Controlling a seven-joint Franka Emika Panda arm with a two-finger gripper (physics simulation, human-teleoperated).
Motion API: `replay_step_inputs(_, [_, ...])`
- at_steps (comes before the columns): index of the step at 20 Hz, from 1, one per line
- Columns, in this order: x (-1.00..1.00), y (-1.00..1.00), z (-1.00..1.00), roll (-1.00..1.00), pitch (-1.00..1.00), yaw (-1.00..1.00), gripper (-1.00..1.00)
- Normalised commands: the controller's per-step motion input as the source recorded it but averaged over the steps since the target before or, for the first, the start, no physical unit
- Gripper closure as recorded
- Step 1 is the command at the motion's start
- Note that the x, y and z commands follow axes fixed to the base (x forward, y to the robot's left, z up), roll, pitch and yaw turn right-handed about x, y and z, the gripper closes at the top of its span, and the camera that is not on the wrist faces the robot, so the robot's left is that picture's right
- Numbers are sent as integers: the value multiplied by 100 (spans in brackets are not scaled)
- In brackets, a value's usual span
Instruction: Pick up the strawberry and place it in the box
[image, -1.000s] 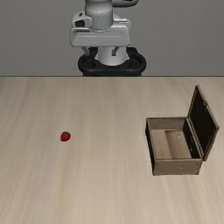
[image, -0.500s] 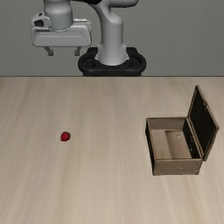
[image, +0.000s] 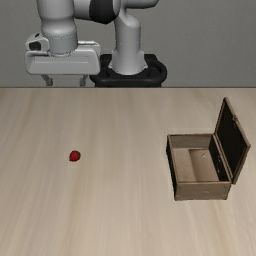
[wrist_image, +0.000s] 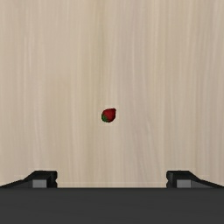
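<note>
Approach under way: the arm's fingers (wrist_image: 42, 178), spread wide and empty, hover high over the small red strawberry (image: 74, 156), which lies on the pale wooden counter (image: 120, 215) at the exterior view's left. It is well apart from the open brown wooden box (image: 200, 190) at the right. Next, likely, a straight descent to straddle the fruit.

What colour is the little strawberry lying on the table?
The strawberry is red, with a touch of green on one side; the wrist view shows it best.

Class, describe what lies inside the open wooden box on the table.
Nothing visible: the box shows only its bare floor, lid raised. The strawberry lies outside on the table. The box's near wall hides a strip of floor.
</note>
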Motion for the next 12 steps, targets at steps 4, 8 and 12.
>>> replay_step_inputs(4, [50,0,0,0,0,0,-100])
replay_step_inputs(8, [0,0,-100,0,0,0,-100])
replay_step_inputs(12, [0,0,-100,0,0,0,-100])
